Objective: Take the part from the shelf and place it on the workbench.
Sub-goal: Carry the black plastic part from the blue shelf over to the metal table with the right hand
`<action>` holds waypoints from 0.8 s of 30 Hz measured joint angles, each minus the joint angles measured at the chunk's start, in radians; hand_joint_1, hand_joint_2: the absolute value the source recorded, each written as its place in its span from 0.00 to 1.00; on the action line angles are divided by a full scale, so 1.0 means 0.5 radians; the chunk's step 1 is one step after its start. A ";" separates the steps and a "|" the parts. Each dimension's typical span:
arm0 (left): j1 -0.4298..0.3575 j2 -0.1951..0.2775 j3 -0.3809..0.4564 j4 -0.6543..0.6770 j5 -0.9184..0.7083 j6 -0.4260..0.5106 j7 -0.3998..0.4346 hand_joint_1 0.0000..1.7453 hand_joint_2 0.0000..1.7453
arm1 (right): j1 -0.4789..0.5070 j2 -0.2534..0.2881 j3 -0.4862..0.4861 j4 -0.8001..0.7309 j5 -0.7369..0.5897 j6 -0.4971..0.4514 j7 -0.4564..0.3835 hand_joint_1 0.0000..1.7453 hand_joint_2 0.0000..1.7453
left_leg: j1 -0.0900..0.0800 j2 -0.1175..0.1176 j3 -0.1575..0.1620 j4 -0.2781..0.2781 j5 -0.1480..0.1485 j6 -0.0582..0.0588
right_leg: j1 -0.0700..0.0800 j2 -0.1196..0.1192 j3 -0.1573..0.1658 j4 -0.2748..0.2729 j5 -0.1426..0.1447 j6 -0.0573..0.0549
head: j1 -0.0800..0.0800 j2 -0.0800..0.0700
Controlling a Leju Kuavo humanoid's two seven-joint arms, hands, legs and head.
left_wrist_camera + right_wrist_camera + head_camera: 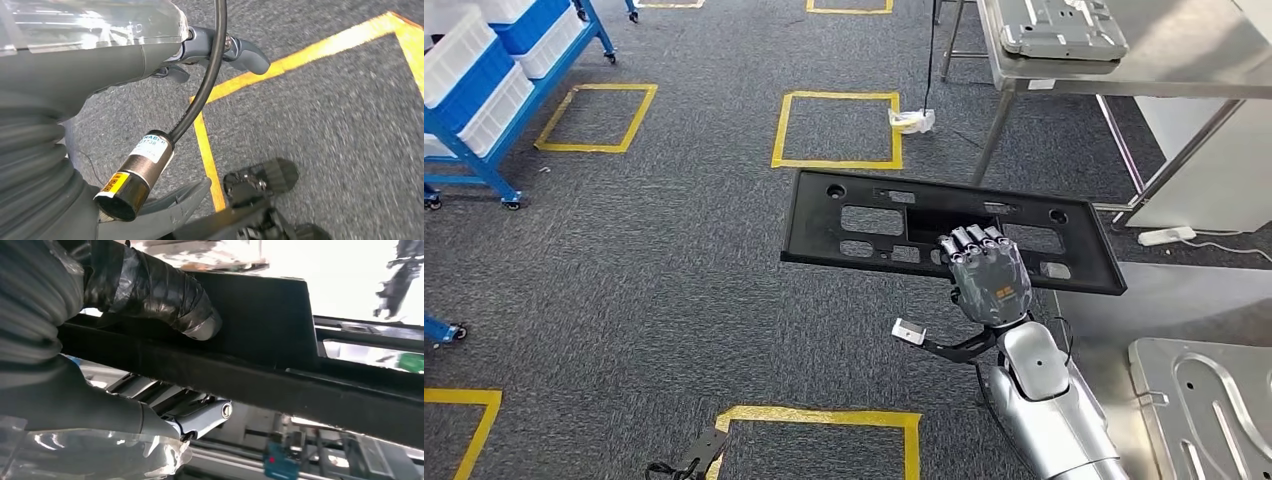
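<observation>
The part is a long flat black plastic panel (874,222) with several cut-outs, held level above the carpet in the head view. My right hand (990,278) grips its near edge right of the middle, fingers over the top. Close up, the right wrist view shows the panel's black edge (280,375) clamped between the taped thumb (165,295) and the fingers (200,417) below. My left hand (210,50) hangs over the carpet with its fingers loosely curled and nothing in them. The steel workbench (1164,50) stands at the far right, carrying a grey metal part (1064,28).
A blue shelf rack (484,80) with white and blue bins stands at the far left. Yellow tape squares (836,130) mark the grey carpet. Another grey metal sheet (1214,400) lies at the lower right. A white power strip (1166,236) and cables lie under the workbench.
</observation>
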 joint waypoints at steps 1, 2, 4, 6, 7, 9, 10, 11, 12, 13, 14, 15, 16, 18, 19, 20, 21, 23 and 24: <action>-0.003 0.000 0.000 0.000 0.000 -0.001 0.000 0.00 1.00 | -0.003 -0.002 0.001 -0.003 0.000 0.000 0.001 1.00 1.00 | 0.005 -0.049 -0.026 0.066 -0.045 -0.006 | -0.006 0.021 0.005 -0.006 0.004 -0.015 | -0.001 0.000; -0.003 0.000 -0.001 -0.001 0.000 -0.001 0.000 0.00 1.00 | -0.005 -0.003 0.003 -0.005 0.000 0.000 0.003 1.00 1.00 | 0.008 -0.110 -0.076 0.175 -0.106 -0.008 | -0.008 0.040 0.009 -0.009 0.005 -0.026 | -0.002 0.000; 0.004 0.000 -0.001 -0.001 0.000 -0.001 0.002 0.00 1.00 | -0.007 -0.004 0.010 -0.006 0.000 0.000 0.009 1.00 1.00 | 0.008 -0.168 -0.211 0.443 -0.216 -0.006 | -0.002 0.088 0.009 -0.007 0.003 -0.038 | -0.005 0.000; 0.013 0.000 -0.001 -0.001 0.000 0.000 0.004 0.00 1.00 | -0.006 -0.004 0.018 -0.005 0.005 0.000 0.018 1.00 1.00 | 0.007 -0.182 -0.274 0.530 -0.195 0.001 | 0.006 0.148 0.010 0.000 0.001 -0.040 | -0.005 0.000; 0.014 0.000 -0.001 -0.001 0.000 0.001 0.005 0.00 1.00 | -0.007 -0.005 0.022 -0.005 0.010 0.000 0.023 1.00 1.00 | 0.007 -0.190 -0.253 0.457 -0.127 0.008 | 0.008 0.179 0.011 0.005 -0.001 -0.040 | -0.005 0.000; 0.014 0.000 -0.001 0.000 0.000 0.001 0.005 0.00 1.00 | -0.014 -0.005 0.031 -0.005 0.019 0.000 0.033 1.00 1.00 | 0.010 -0.265 -0.155 0.201 0.021 0.023 | 0.009 0.233 0.007 0.021 -0.008 -0.033 | -0.004 0.000; 0.013 0.001 -0.001 0.000 0.000 0.001 0.005 0.00 1.00 | -0.020 -0.006 0.036 -0.005 0.021 0.000 0.037 1.00 1.00 | 0.012 -0.310 -0.113 0.099 0.059 0.027 | 0.006 0.259 -0.002 0.030 -0.010 -0.025 | -0.004 0.000; 0.013 0.001 -0.001 0.000 0.000 0.001 0.006 0.00 1.00 | -0.027 -0.007 0.041 -0.004 0.022 0.000 0.041 1.00 1.00 | 0.011 -0.345 -0.090 0.041 0.072 0.031 | 0.000 0.283 -0.012 0.036 -0.009 -0.013 | -0.004 0.000; 0.012 0.002 -0.001 0.000 -0.001 0.001 0.006 0.00 1.00 | -0.033 -0.010 0.047 -0.004 0.023 0.000 0.047 1.00 1.00 | 0.008 -0.357 -0.083 0.024 0.065 0.034 | -0.006 0.308 -0.023 0.036 -0.005 0.001 | -0.004 0.000; 0.010 0.001 -0.001 0.000 -0.002 0.001 0.006 0.00 1.00 | -0.036 -0.015 0.051 -0.005 0.025 0.000 0.054 1.00 1.00 | 0.004 -0.338 -0.078 0.015 0.067 0.037 | -0.013 0.332 -0.030 0.030 0.003 0.015 | -0.005 0.000; 0.007 -0.001 -0.001 0.000 -0.003 0.000 0.006 0.00 1.00 | -0.040 -0.024 0.055 -0.006 0.029 0.000 0.061 1.00 1.00 | 0.005 -0.315 -0.075 0.005 0.074 0.047 | -0.017 0.335 -0.033 0.024 0.004 0.028 | -0.005 0.000; 0.003 -0.002 -0.001 -0.001 -0.004 -0.001 0.005 0.00 1.00 | -0.046 -0.034 0.059 -0.008 0.033 0.000 0.071 1.00 1.00 | 0.008 -0.292 -0.068 -0.010 0.083 0.060 | -0.014 0.298 -0.039 0.033 -0.006 0.036 | -0.004 0.000; -0.001 -0.003 -0.001 -0.001 -0.006 -0.003 0.003 0.00 1.00 | -0.059 -0.044 0.064 -0.010 0.039 0.000 0.079 1.00 1.00 | 0.011 -0.267 -0.062 -0.026 0.091 0.072 | -0.010 0.236 -0.058 0.073 -0.035 0.041 | -0.002 0.000; -0.001 -0.005 0.000 -0.001 -0.006 -0.006 0.002 0.00 1.00 | -0.098 -0.056 0.077 -0.015 0.048 0.000 0.097 1.00 1.00 | 0.007 -0.213 -0.055 -0.043 0.099 0.087 | -0.006 0.098 -0.152 0.271 -0.142 0.051 | 0.000 0.000; 0.002 -0.006 0.000 -0.001 -0.006 -0.007 0.002 0.00 1.00 | -0.116 -0.060 0.085 -0.017 0.051 0.000 0.104 1.00 1.00 | 0.004 -0.184 -0.054 -0.043 0.098 0.090 | -0.008 0.069 -0.216 0.399 -0.195 0.057 | 0.000 0.000; 0.006 -0.006 0.000 -0.001 -0.006 -0.009 0.002 0.00 1.00 | -0.129 -0.064 0.092 -0.019 0.052 0.000 0.110 1.00 1.00 | 0.002 -0.155 -0.054 -0.043 0.095 0.091 | -0.012 0.057 -0.266 0.498 -0.224 0.064 | 0.000 0.000; 0.007 -0.007 0.000 -0.001 -0.006 -0.010 0.002 0.00 1.00 | -0.140 -0.068 0.099 -0.020 0.053 0.000 0.114 1.00 1.00 | 0.001 -0.128 -0.053 -0.042 0.091 0.091 | -0.015 0.051 -0.287 0.538 -0.218 0.069 | 0.000 0.000; 0.005 -0.012 0.000 -0.001 -0.005 -0.012 0.002 0.00 1.00 | -0.167 -0.081 0.111 -0.024 0.054 0.000 0.120 1.00 1.00 | 0.001 -0.079 -0.047 -0.038 0.081 0.086 | -0.020 0.033 -0.211 0.388 -0.110 0.073 | 0.000 0.000; 0.004 -0.015 0.000 -0.001 -0.005 -0.012 0.002 0.00 1.00 | -0.185 -0.086 0.115 -0.027 0.054 0.000 0.122 1.00 1.00 | 0.001 -0.057 -0.041 -0.035 0.074 0.081 | -0.020 0.009 -0.135 0.242 -0.051 0.072 | 0.001 0.000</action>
